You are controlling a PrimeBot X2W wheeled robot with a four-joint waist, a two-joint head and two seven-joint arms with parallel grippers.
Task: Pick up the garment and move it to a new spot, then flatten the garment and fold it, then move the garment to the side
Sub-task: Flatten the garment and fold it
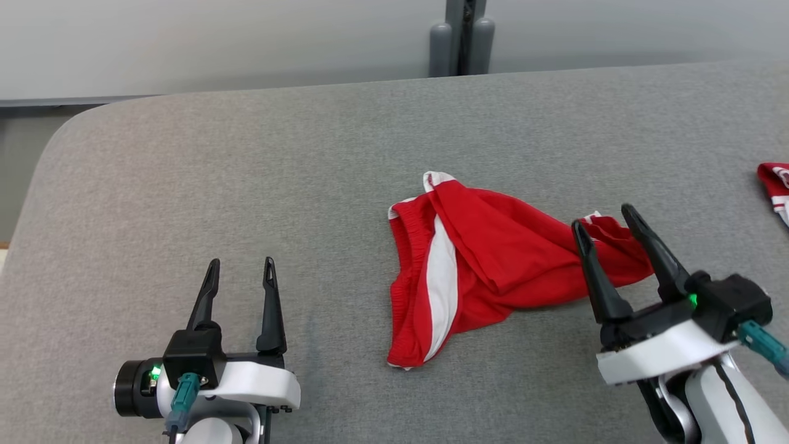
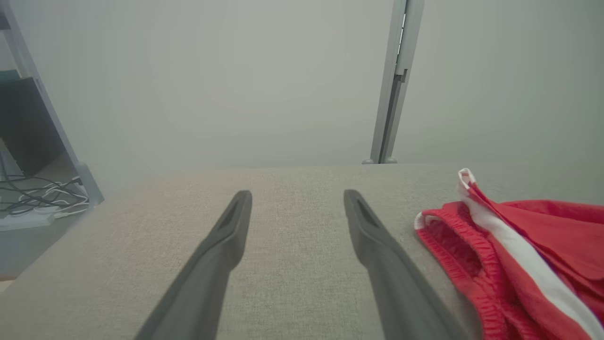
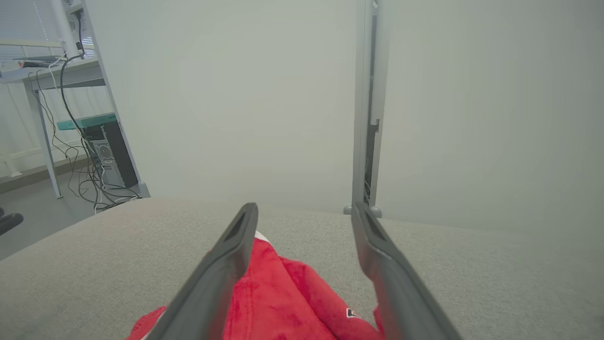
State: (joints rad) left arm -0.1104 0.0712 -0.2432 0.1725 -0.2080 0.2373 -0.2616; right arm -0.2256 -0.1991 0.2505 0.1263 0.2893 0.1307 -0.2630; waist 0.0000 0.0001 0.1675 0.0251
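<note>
Red with a white side stripe, the garment (image 1: pixel 487 265) lies crumpled in a rough wedge near the middle of the grey surface (image 1: pixel 246 185), its waistband (image 1: pixel 408 246) to the left and a bunched end trailing right. The right hand (image 1: pixel 602 217) hangs over that bunched end with its fingers spread wide and cloth showing between and below them. It grips nothing, and I cannot tell whether the tips touch the fabric. The pick-up looks not yet done. To do it well, this hand should sink until both fingers bracket a thick fold, then close on several layers rather than one hem, so the piece lifts whole. The left hand (image 1: pixel 241 261) sits off to the left of the garment, likewise spread and empty, and could take the waistband end. Another red piece (image 1: pixel 778 188) lies at the far right edge, so the bare left side looks the better new spot. A grey post (image 1: pixel 462 37) stands behind the surface, clear of the work.
</note>
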